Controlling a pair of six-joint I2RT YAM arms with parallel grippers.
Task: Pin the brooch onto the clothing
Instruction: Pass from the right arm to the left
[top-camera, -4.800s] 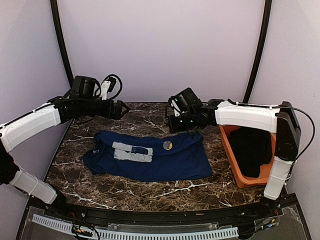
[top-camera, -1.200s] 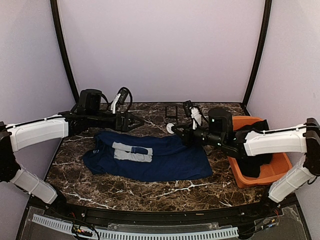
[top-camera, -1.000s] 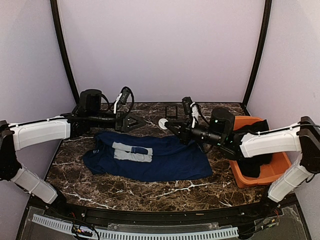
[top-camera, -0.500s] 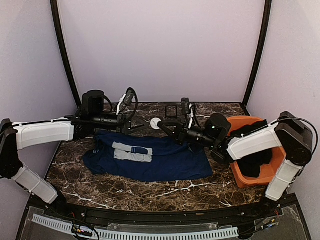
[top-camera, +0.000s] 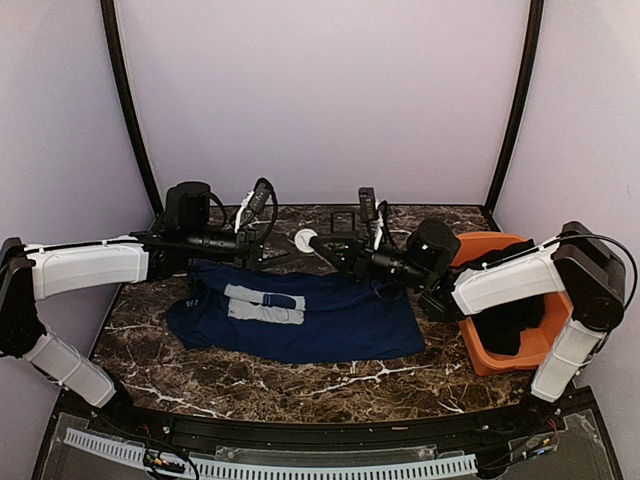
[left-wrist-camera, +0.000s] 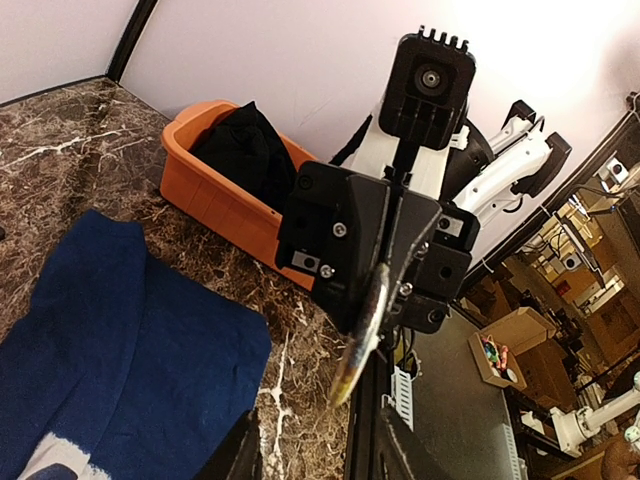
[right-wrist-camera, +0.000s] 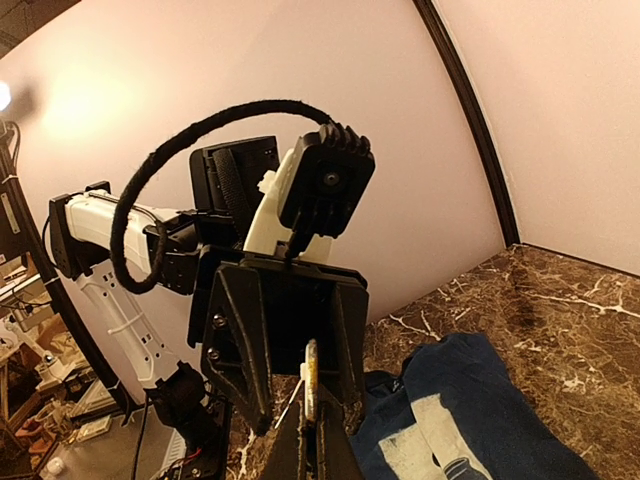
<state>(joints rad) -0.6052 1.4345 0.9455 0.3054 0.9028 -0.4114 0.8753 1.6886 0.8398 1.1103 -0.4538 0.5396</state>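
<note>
1. The black two-finger left claw (top-camera: 278, 251) is half open; its jaws stand on both sides of the small round white-backed brooch (top-camera: 305, 240), apparently with a gap.
2. The brooch is in the air between both claw tips; the navy blue fabric T-shirt (top-camera: 340, 315) lies below them.
3. The black right claw (top-camera: 320, 244) is closed, pinching the brooch.
4. If the right claw releases before the left one grips firmly, the thin brooch can slip and fall.

Edge-on brooch (right-wrist-camera: 311, 375) in right end effector (right-wrist-camera: 312, 436)
</note>
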